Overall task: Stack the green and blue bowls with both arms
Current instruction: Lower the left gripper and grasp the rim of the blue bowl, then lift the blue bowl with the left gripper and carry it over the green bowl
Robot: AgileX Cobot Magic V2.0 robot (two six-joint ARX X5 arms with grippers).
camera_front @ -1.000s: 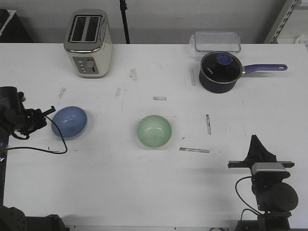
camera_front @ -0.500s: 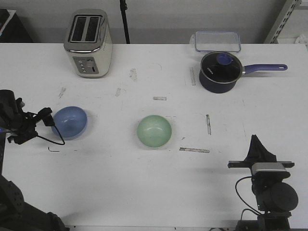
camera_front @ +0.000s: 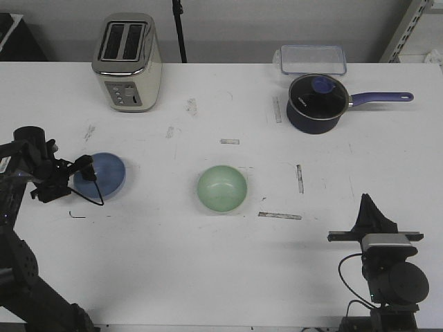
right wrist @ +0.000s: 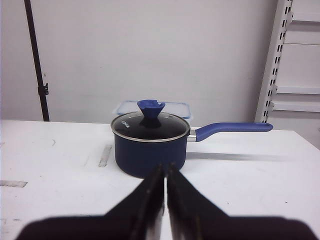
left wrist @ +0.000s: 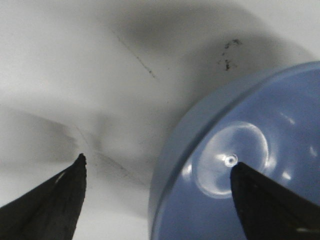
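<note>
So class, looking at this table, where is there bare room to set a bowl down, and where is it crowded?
Free: the wide front strip of the white table, below the pale mint green bowl, and the stretch between the cream toaster and the dark navy lidded saucepan. Crowded: the left edge, where the left gripper straddles the rim of the periwinkle blue bowl.

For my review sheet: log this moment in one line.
left hand: open, straddling blue bowl rim | right hand: shut, idle | green bowl: mid-table, untouched | stack: not yet

Closed right tool [right wrist: 165, 172] faces a lidded saucepan [right wrist: 150, 145].
</note>
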